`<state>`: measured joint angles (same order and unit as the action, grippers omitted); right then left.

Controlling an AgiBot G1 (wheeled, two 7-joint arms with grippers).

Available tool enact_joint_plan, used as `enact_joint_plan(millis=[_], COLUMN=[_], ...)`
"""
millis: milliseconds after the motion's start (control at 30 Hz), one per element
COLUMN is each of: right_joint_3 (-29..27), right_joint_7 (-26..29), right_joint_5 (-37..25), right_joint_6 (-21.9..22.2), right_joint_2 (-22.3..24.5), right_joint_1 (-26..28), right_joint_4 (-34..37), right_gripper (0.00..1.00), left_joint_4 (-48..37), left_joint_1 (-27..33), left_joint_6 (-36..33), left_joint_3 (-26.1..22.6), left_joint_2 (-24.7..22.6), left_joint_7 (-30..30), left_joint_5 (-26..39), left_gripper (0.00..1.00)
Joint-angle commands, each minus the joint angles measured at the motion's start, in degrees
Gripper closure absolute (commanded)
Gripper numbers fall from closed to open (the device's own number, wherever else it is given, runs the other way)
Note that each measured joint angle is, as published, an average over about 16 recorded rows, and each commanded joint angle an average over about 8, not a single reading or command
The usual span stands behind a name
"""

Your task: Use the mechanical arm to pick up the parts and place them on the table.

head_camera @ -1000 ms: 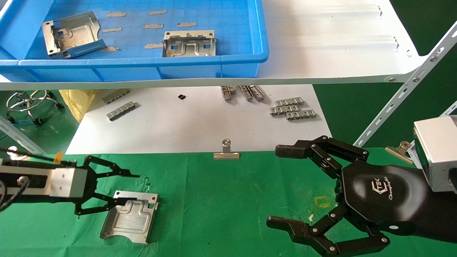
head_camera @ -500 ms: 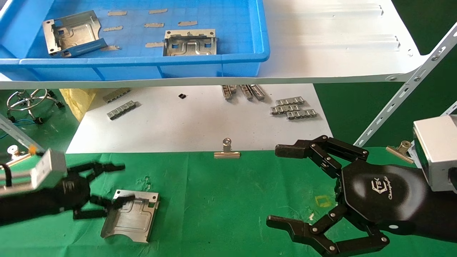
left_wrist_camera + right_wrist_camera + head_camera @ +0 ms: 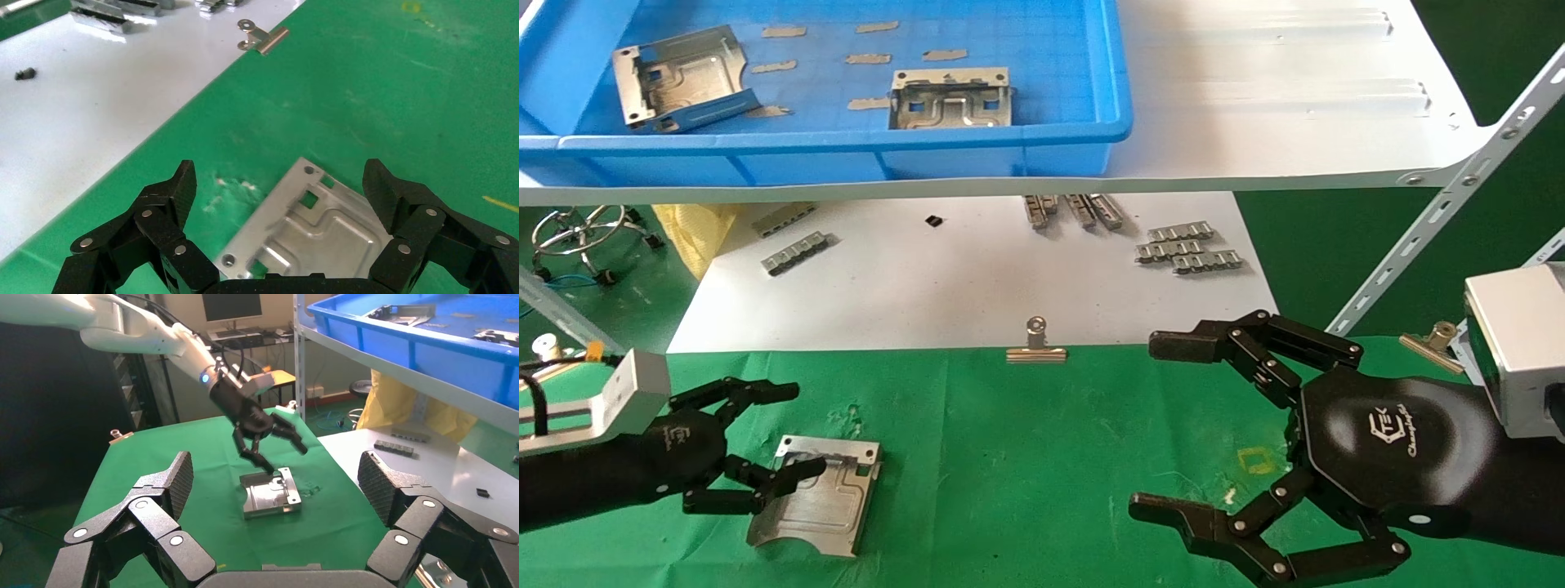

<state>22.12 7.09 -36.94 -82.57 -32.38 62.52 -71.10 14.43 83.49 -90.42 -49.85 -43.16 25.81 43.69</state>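
Low over the green counter (image 3: 1026, 457), the left gripper (image 3: 780, 433) is seen with its fingers spread apart, nothing grasped. One lower fingertip (image 3: 807, 468) appears to hang above the far edge of a silvery part (image 3: 825, 510), which lies flat on the cloth at the counter's left side. Two more parts (image 3: 678, 77) are kept in the blue tray (image 3: 1042, 139) on the white shelf (image 3: 1279, 106). A binder clip (image 3: 1036, 347) is set at the cloth's far edge. The right gripper (image 3: 1173, 433) is parked over the counter's right side, fingers spread wide.
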Motion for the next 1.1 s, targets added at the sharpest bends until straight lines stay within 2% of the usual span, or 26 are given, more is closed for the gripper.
enact_joint_plan(millis=[33, 1100], right_joint_3=[0.0, 0.0], right_joint_7=[0.0, 0.0], right_joint_5=[0.0, 0.0], right_joint_6=[0.0, 0.0], right_joint_2=[0.0, 0.0], right_joint_1=[0.0, 0.0], right_joint_4=[0.0, 0.0], right_gripper=[0.0, 0.0], left_joint_4=[1.7, 36.2], left_joint_1=[-0.7, -13.4], left_joint_6=[0.1, 2.9], left_joint_3=[1.0, 20.7], left_joint_2=[0.2, 5.0], left_joint_7=[-1.1, -22.4], left_joint_5=[-0.1, -1.1], left_gripper=[0.0, 0.0])
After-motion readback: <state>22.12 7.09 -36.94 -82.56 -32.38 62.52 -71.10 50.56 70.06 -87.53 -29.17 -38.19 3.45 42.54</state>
